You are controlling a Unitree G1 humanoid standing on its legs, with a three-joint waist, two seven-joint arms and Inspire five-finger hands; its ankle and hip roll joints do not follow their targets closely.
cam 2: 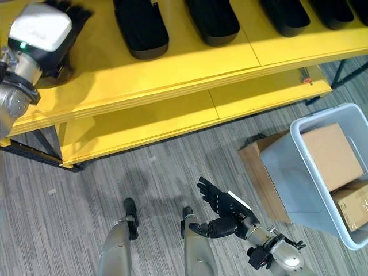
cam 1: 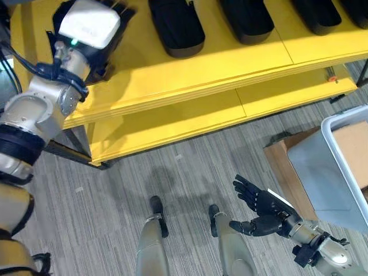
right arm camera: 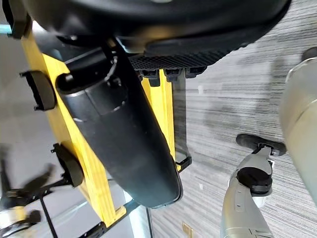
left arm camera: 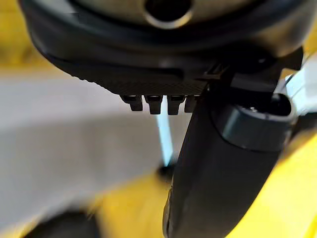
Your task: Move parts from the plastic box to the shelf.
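Note:
A pale grey plastic box [cam 2: 290, 164] stands on the floor at the right, with brown cardboard parts [cam 2: 330, 152] inside it. The yellow shelf [cam 1: 201, 63] runs across the back and carries a row of black trays [cam 1: 178, 26]. My left hand [cam 1: 119, 11] is stretched over the shelf's far left end, above a dark tray [cam 2: 57, 72]; its fingers are spread and its thumb [left arm camera: 223, 168] is straight, holding nothing. My right hand [cam 2: 227, 213] hovers low over the floor, left of the box, palm facing left and open, its thumb [right arm camera: 124, 139] straight and nothing in it.
A brown cardboard piece [cam 2: 259, 172] lies on the floor against the box's left side. The shelf has a lower yellow board [cam 1: 172, 123] on dark metal legs [cam 1: 69, 152]. Grey striped carpet [cam 1: 115, 178] covers the floor between shelf and box.

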